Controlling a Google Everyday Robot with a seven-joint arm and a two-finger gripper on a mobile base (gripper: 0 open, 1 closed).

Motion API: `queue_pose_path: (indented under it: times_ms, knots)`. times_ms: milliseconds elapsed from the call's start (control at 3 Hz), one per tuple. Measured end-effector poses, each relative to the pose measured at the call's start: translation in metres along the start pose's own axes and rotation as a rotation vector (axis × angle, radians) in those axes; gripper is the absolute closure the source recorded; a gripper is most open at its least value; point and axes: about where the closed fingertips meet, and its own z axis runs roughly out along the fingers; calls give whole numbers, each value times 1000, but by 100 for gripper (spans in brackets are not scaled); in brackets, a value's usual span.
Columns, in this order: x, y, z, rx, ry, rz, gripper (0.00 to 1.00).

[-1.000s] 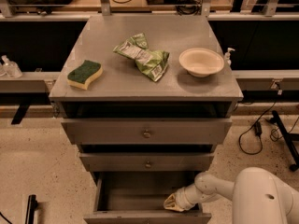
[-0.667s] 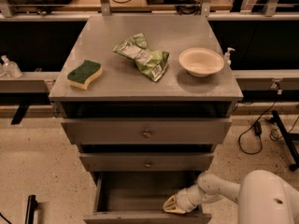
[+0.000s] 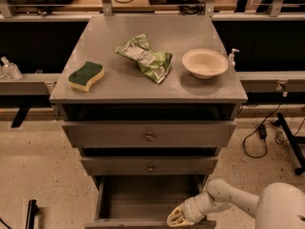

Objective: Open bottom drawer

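The bottom drawer (image 3: 143, 197) of the grey cabinet stands pulled out, its plain grey inside showing and its front at the lower frame edge. My gripper (image 3: 177, 217) sits at the right part of that drawer's front rim, on the end of the white arm (image 3: 224, 197) coming in from the lower right. Above are the middle drawer front (image 3: 150, 166) and the top drawer front (image 3: 149, 135), each with a small round knob, both slightly out.
On the cabinet top (image 3: 109, 87) lie a green-and-yellow sponge (image 3: 86, 75), a crumpled green chip bag (image 3: 145, 57) and a white bowl (image 3: 205, 62). Cables (image 3: 259, 132) and a black stand leg (image 3: 290, 142) are on the floor at right.
The arm has shifted slightly right and to the front, and the gripper stays at the drawer's front rim. The drawer looks as far out as before.
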Motion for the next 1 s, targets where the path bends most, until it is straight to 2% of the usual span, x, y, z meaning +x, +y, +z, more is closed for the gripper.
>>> queue_pose_path:
  times_ms: [333, 667, 1000]
  knots:
    - [-7, 0, -2, 17, -13, -2, 100]
    - [-11, -19, -6, 109, 17, 28, 100]
    - [3, -47, -3, 181, 99, 57, 100]
